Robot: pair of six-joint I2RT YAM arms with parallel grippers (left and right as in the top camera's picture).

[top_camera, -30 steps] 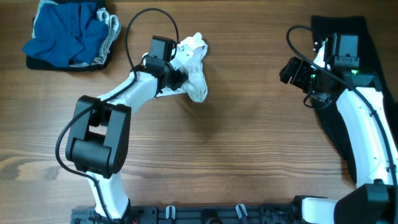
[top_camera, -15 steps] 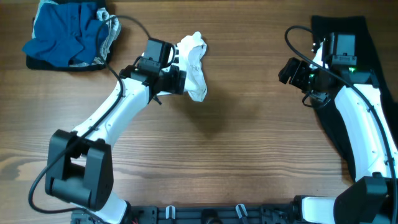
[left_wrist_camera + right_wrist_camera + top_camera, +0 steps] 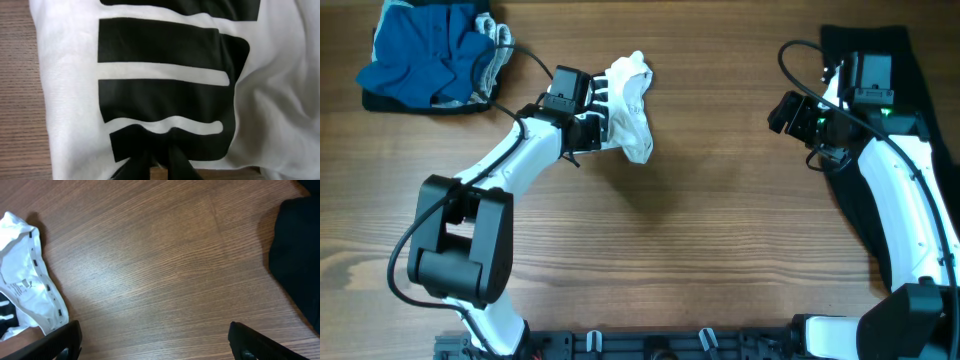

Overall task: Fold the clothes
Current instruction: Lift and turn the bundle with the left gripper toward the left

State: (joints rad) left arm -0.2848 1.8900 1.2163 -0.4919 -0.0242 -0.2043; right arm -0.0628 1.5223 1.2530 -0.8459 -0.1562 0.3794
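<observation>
Overhead, the white shirt [image 3: 628, 98] sits in a crumpled heap on the wooden table [image 3: 700, 240], toward the far side and a little left of the middle. The left claw [image 3: 599, 127] reaches it from the near left and is pressed against the heap's left side. In the left wrist view the shirt [image 3: 65, 100] fills almost the whole frame, its black striped print [image 3: 165, 45] lying in broad bars across the white cloth. The left claw [image 3: 159, 159] shows at the bottom edge with its two dark fingers [image 3: 132, 167] drawn close together. The printed cloth puckers toward them, so the claw is clenched on the shirt.

The right claw [image 3: 790, 112] hangs over bare wood on the right half of the table, well apart from the shirt. Its own camera shows the right claw [image 3: 154, 332] released, with the two fingers [image 3: 62, 340] spread out to the bottom corners and nothing between them. That view also catches the shirt [image 3: 25, 275] at the left edge, its hem dotted with dark marks, and a black garment [image 3: 300, 255] at the right edge.

From above, the black garment [image 3: 848, 205] lies along the right side of the table, partly under the right arm. A blue pile [image 3: 420, 50] of clothes rests in the far left corner, with a grey piece [image 3: 500, 45] bunched at its right side and a dark edge showing beneath it.
</observation>
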